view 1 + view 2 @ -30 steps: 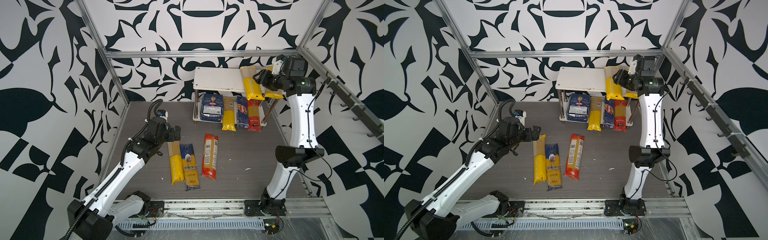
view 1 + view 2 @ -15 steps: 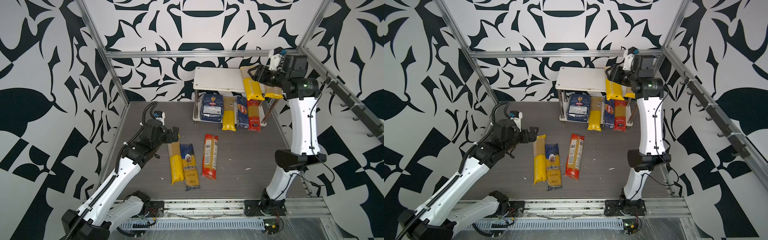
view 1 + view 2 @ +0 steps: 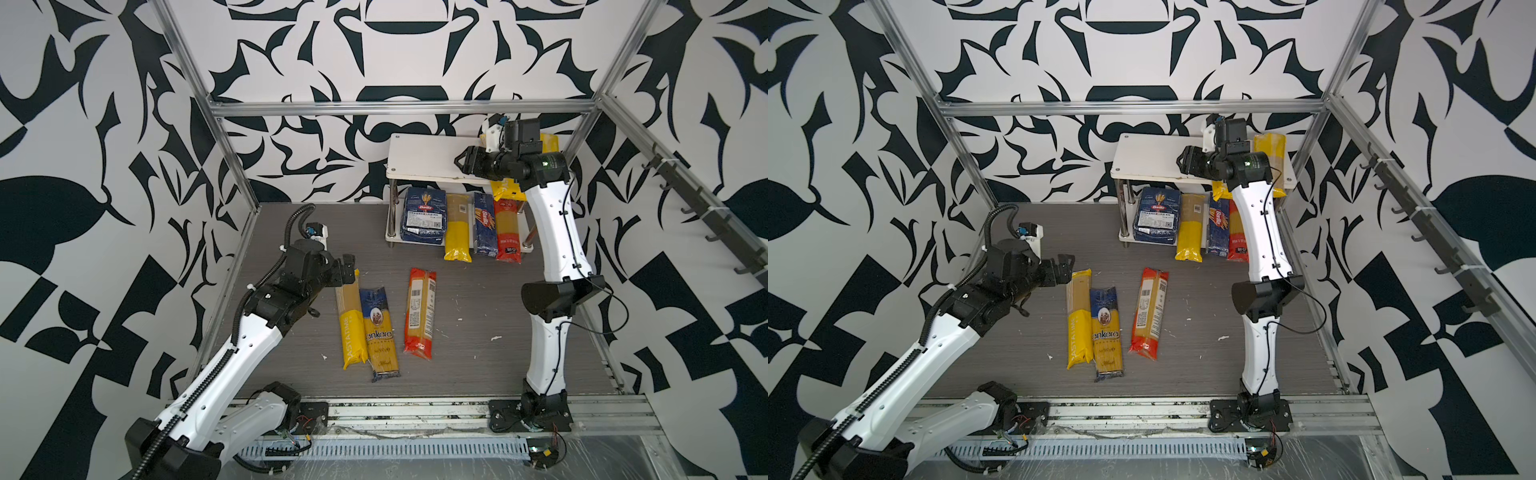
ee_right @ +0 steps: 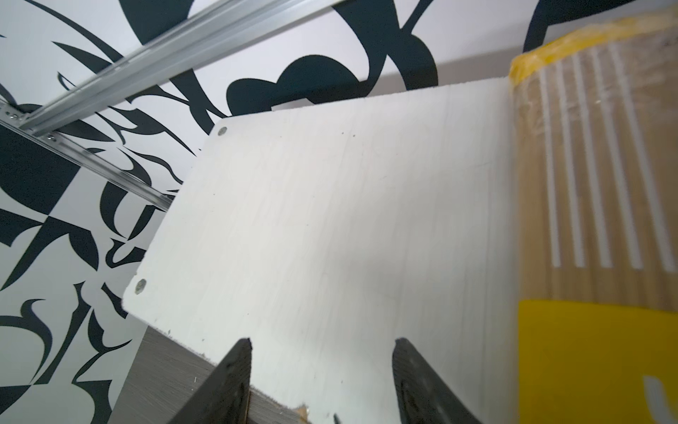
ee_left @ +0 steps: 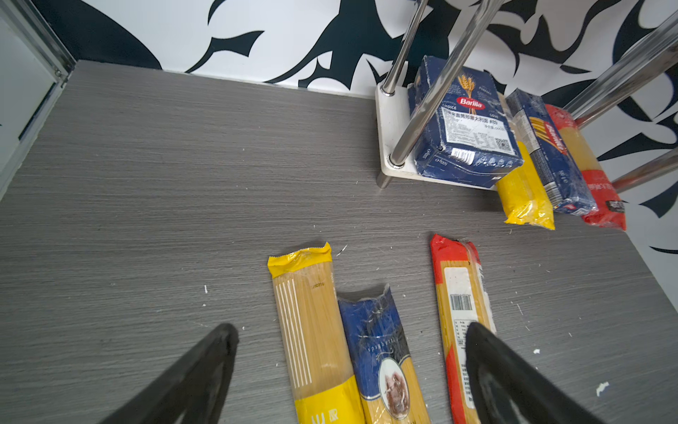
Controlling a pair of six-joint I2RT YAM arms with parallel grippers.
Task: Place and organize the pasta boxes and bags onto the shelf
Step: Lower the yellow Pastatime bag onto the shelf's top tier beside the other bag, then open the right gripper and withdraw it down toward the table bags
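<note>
- Wide apart and empty, the left fingers point(image 3: 348, 269) hover high over the desk point(image 3: 478, 299) at the far end of the PASTATIME bag point(image 3: 351, 324).
- The right fingers point(image 3: 462, 160) also stand apart with nothing between them, above bare white on the top board point(image 3: 419, 156) of the shelf point(image 3: 1142, 160).
- Three bags lie flat on the desk, long axes running front to back toward the shelf. The PASTATIME bag touches the ankara bag point(image 3: 379, 332) side by side, its yellow printed end toward the desk's near edge. The loose red bag point(image 3: 420, 320) lies apart on their right, far end leaning slightly right.
- On the lower board point(image 5: 392, 124), left to right: wide Barilla box point(image 3: 423, 216), lower yellow bag point(image 3: 457, 232), narrow Barilla box point(image 3: 485, 224), shelved red bag point(image 3: 507, 232), all lengthwise front to back. The last three overhang the front edge.
- At the top board's right end a striped yellow bag point(image 4: 587, 183) lies just beside the right fingers, lengthwise front to back, its printed end poking over the front edge by the right arm point(image 3: 555, 232). Another yellow bag point(image 3: 1271, 153) lies further right.
- A second ago the right fingers were over the striped yellow bag. They have since swung left, clear of it, and the bag rests about where it was.
- The left fingers hold nearly the same spot, and the desk bags have not moved.
</note>
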